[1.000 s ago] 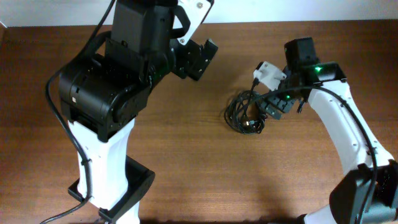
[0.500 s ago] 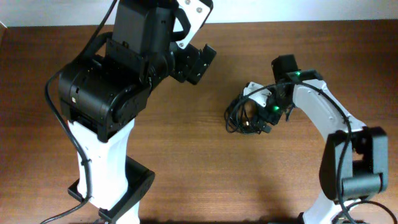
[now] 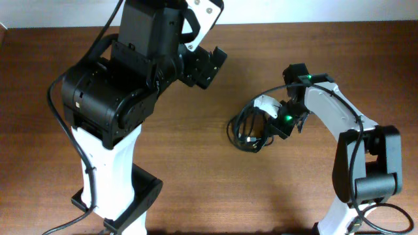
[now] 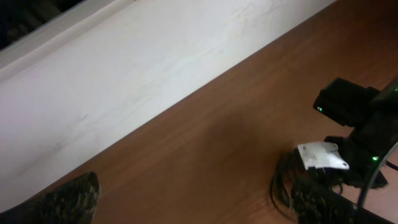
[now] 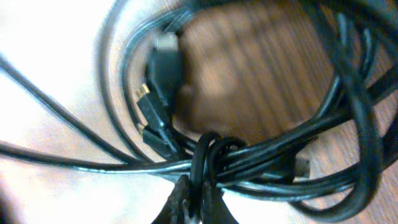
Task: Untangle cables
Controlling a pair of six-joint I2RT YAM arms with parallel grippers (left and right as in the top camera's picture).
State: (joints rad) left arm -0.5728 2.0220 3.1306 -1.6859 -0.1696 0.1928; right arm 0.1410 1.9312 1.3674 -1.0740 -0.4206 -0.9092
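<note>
Right wrist shows coiled cables [image 5: 261, 152] pinched at right end effector [image 5: 196, 202].

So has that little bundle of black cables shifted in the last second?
Yes. The cables have slid slightly left and away from the table's far edge, along with the right gripper gripping them.

A robotics lab workstation: a black-and-white left arm [image 3: 111, 98] and a white right arm [image 3: 339, 121] stand at a wood-grain table [image 3: 196, 163] set against a plain white wall [image 4: 124, 81], green lights [image 3: 285, 118] glowing on the right arm.
</note>
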